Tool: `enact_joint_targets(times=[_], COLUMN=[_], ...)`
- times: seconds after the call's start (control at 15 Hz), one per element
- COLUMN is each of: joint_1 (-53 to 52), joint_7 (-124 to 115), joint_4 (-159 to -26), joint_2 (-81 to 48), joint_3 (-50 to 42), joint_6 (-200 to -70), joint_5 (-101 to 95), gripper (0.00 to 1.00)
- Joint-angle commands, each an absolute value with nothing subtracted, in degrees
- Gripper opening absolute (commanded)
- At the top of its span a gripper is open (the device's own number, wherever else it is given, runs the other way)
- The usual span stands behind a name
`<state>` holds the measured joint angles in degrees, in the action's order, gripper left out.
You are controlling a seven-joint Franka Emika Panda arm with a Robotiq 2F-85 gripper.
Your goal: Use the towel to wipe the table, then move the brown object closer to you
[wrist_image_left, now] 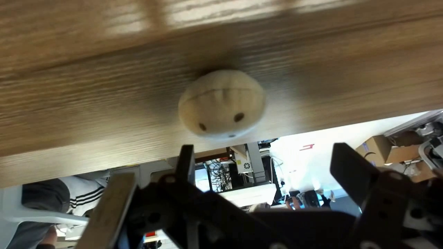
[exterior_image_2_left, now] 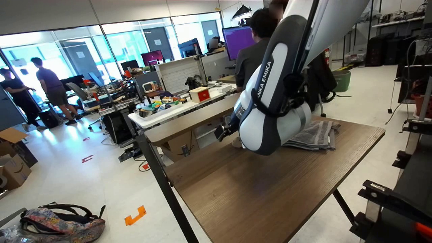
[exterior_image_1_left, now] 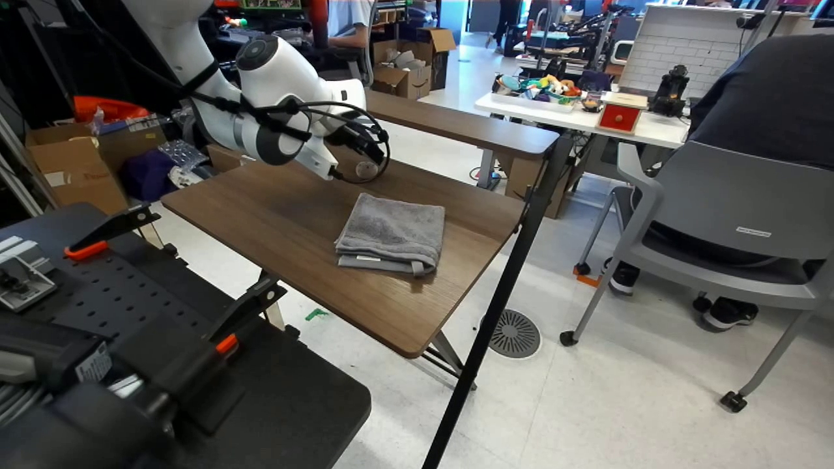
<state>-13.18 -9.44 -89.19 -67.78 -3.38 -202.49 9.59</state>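
1. The gripper point(wrist_image_left: 264, 162) is held near the brown object point(wrist_image_left: 222, 103), its jaws spread wide apart.
2. The brown object — pale, rounded, marked with dark spots — is supported by the table point(exterior_image_1_left: 273, 221) close to an edge, and is seen apart from both jaws.
3. The towel point(exterior_image_1_left: 392, 233) is laid folded on the same table, and is partly hidden by the robot arm point(exterior_image_2_left: 270, 87) in an exterior view.

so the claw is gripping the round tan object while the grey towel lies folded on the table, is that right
Not quite: the claw isn't gripping the round tan object; the wrist view shows the claw open, the object resting free on the table. The grey towel does lie folded there.
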Motion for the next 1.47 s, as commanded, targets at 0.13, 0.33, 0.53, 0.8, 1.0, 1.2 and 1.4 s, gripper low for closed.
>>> enact_joint_targets(times=[0.13,0.33,0.53,0.8,1.0,1.2,1.4], joint_1=[-14.1,-14.0,-14.0,-14.0,-14.5,-15.0,-15.5], joint_7=[-7.7,-8.0,-8.3,-8.4,-8.6,-8.2,-7.7], joint_4=[-81.5,-79.0,-77.5,-76.7,-77.5,-79.1,-80.1], joint_2=[-75.7,-78.0,-79.0,-78.9,-78.2,-77.5,-77.1], joint_3=[-5.4,-5.4,-4.8,-4.1,-3.5,-3.3,-4.0], joint_6=[-211.4,-211.5,-211.9,-212.5,-213.2,-214.2,-214.3], joint_5=[13.0,14.6,15.8,16.8,17.9,18.1,18.2], gripper=[1.00,0.94,0.69,0.37,0.65,0.68,0.89])
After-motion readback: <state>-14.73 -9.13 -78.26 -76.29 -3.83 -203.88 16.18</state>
